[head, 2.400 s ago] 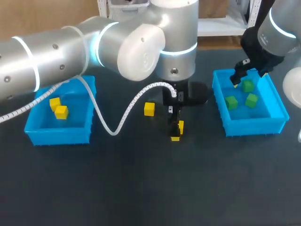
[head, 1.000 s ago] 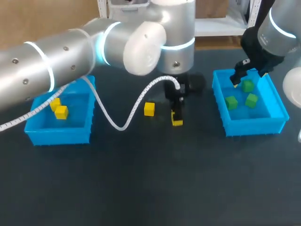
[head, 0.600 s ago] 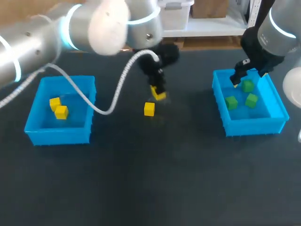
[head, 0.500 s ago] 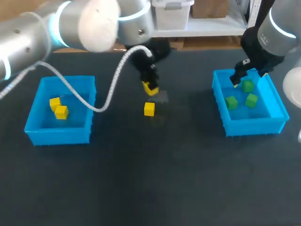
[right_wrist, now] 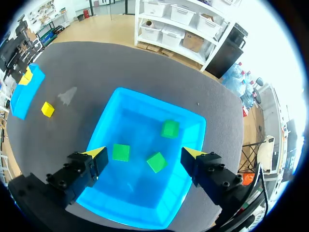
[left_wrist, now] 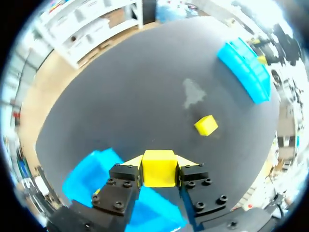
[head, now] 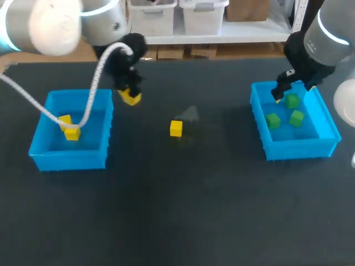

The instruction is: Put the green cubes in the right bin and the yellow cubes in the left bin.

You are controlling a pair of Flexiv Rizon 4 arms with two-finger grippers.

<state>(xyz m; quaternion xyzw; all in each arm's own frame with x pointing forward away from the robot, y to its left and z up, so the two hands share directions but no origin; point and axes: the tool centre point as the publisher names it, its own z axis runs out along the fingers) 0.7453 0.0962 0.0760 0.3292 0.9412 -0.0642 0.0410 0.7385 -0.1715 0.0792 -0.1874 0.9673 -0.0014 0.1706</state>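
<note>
- My left gripper (left_wrist: 160, 165) pinches a yellow cube (left_wrist: 158, 170) by two flat sides.
- It looks small, hard and light.
- My right gripper (right_wrist: 144, 153) is spread wide over the right bin (right_wrist: 154, 102).

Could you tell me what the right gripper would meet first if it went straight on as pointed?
Likely the floor of the right bin, between the green cubes; the open right gripper hangs above it, depth unclear.

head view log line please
left tool: shut on yellow cube by left bin | right tool: open over right bin | loose cube: on table
</note>
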